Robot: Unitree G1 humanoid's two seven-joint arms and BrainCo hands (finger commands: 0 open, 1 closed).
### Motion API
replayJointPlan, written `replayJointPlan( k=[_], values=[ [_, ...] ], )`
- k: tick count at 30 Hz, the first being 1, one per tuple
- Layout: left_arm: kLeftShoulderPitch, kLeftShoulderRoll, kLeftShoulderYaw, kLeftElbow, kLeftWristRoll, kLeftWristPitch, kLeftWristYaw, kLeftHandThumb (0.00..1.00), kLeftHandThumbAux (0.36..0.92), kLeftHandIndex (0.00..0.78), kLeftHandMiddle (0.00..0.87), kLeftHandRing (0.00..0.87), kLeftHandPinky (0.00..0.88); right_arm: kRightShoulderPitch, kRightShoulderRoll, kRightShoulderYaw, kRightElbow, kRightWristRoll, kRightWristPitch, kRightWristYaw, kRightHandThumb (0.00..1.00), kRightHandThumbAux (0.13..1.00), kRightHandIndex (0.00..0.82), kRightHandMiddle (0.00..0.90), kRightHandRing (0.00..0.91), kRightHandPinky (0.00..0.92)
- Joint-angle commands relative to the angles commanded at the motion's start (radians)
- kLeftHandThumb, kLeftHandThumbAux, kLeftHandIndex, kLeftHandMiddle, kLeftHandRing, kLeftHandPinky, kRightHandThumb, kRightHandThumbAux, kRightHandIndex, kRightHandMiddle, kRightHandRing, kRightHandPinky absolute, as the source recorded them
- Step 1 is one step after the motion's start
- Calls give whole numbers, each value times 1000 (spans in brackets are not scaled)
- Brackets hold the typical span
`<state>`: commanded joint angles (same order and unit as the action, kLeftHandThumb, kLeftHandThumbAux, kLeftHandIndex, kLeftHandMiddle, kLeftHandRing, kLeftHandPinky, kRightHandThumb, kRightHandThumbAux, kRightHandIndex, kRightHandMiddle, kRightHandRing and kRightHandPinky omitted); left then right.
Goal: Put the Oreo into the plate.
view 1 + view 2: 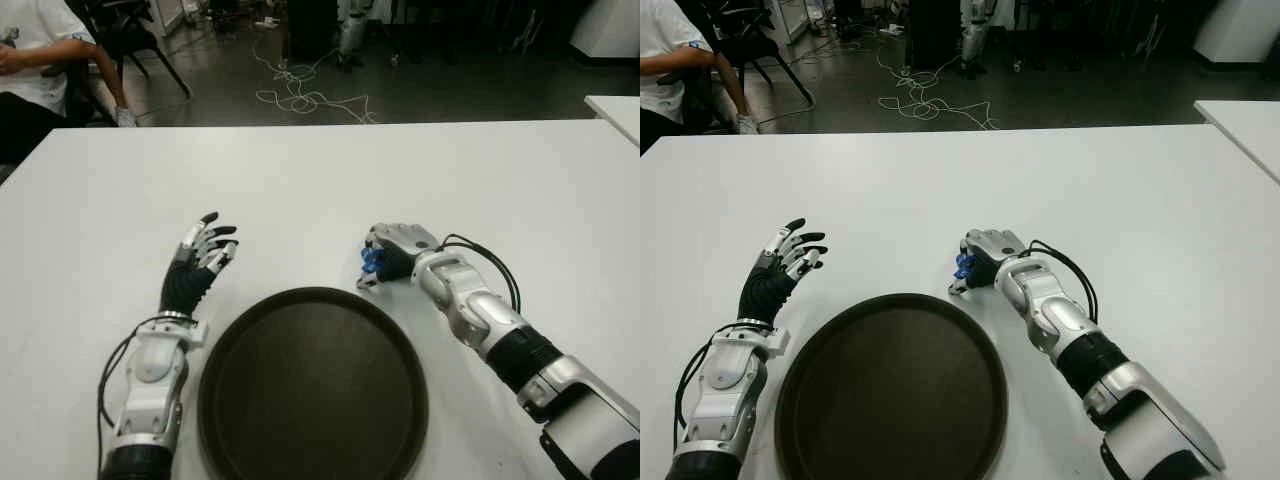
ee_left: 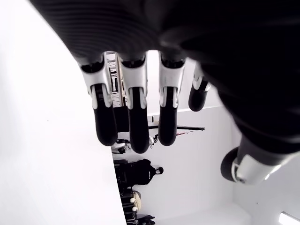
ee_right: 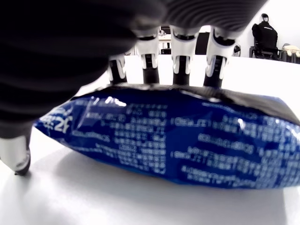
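Now the blue Oreo packet (image 3: 187, 140) is clamped under the curled fingers (image 3: 180, 61) of the right hand (image 1: 395, 250) on the white table (image 1: 500, 180), just beyond the dark plate (image 1: 312, 385), while the left hand (image 1: 195, 265) is held open-fingered beside it.

A broad white matte table (image 1: 330, 170) fills the foreground. Beyond its far edge lies a dark grey floor (image 1: 450, 90) with a loose tangle of white cable (image 1: 300, 90). A seated person in a white shirt (image 1: 30, 60) occupies the far left beside a black chair (image 1: 130, 35). A second white table corner (image 1: 615, 108) shows at right.
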<state>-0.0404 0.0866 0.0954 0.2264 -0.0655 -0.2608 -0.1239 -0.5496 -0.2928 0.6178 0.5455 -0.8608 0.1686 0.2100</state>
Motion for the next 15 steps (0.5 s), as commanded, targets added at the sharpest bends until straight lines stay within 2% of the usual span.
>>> replayJointPlan(
  k=[10, 15],
  values=[
    [7, -2, 1, -13, -14, 9, -6, 379, 562, 113, 270, 289, 319, -1, 1, 3, -10, -8, 28, 22, 689, 733, 423, 589, 586, 557],
    [12, -2, 1, -22, -10, 12, -1, 377, 558, 114, 271, 286, 303, -2, 2, 6, -9, -12, 40, 26, 689, 734, 419, 514, 508, 488]
  ],
)
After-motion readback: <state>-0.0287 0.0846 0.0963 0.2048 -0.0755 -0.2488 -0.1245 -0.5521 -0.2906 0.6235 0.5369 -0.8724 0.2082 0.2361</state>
